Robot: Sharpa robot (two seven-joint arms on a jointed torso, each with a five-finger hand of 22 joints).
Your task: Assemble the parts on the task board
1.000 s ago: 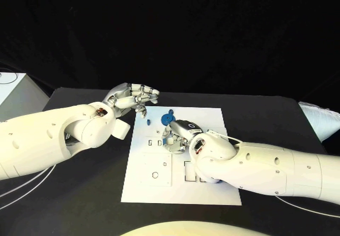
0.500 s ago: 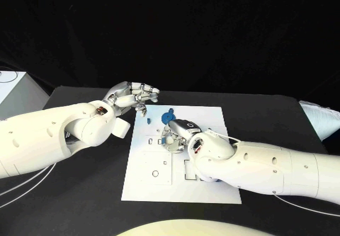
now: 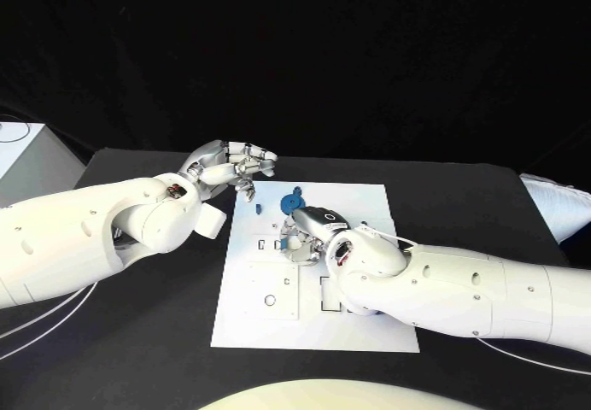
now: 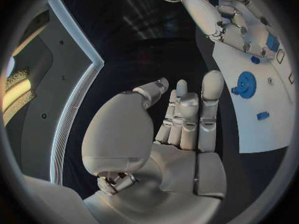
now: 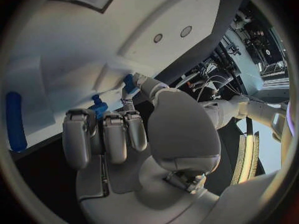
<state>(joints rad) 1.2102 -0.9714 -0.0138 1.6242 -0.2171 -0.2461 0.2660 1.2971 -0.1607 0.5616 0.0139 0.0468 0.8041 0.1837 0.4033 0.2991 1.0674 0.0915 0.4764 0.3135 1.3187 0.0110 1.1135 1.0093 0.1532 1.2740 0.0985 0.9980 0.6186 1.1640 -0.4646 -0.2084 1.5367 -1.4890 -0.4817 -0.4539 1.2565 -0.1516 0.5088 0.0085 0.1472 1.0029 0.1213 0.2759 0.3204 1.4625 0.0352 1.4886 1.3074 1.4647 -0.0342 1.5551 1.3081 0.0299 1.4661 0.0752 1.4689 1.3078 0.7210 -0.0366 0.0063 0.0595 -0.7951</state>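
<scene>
The white task board (image 3: 370, 329) lies in the middle of the black table. My right hand (image 3: 311, 232) is low over its far half and pinches a small blue part (image 5: 129, 81) at its fingertips, close to the board face; the same blue part (image 4: 272, 42) also shows in the left wrist view. A blue gear (image 3: 290, 203) stands on the board just beyond that hand, with a small blue piece (image 3: 259, 207) to its left. My left hand (image 3: 234, 166) hovers above the board's far left corner, fingers extended (image 4: 187, 112), holding nothing.
A white box (image 3: 25, 158) stands at the table's left edge, and a pale object (image 3: 560, 209) lies at the right edge. The near half of the board has shallow recesses (image 3: 270, 301). A long blue piece (image 5: 14, 119) lies on the board.
My right hand has edged slightly toward the board's left side with the part in its fingers. The left hand stays where it was.
</scene>
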